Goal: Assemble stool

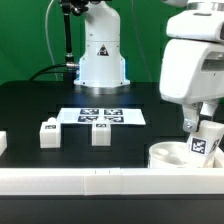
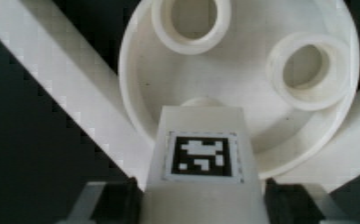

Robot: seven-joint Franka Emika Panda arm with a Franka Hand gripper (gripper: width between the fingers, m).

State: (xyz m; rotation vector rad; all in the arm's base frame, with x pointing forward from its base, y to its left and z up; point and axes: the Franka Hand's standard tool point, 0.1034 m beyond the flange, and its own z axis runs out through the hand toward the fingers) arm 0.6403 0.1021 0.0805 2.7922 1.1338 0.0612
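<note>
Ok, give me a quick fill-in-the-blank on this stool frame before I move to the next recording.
1. The gripper is shut on a tagged leg just above the seat, whose outline is ____.
2. The nearest loose leg stands toward the exterior view's ____ of the seat.
3. The marker board lies flat on a ____ table.

Missing words: round; left; black.

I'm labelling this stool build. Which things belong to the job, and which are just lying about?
Job: seat, held leg, loose legs.
Lying about: marker board, rail.
</note>
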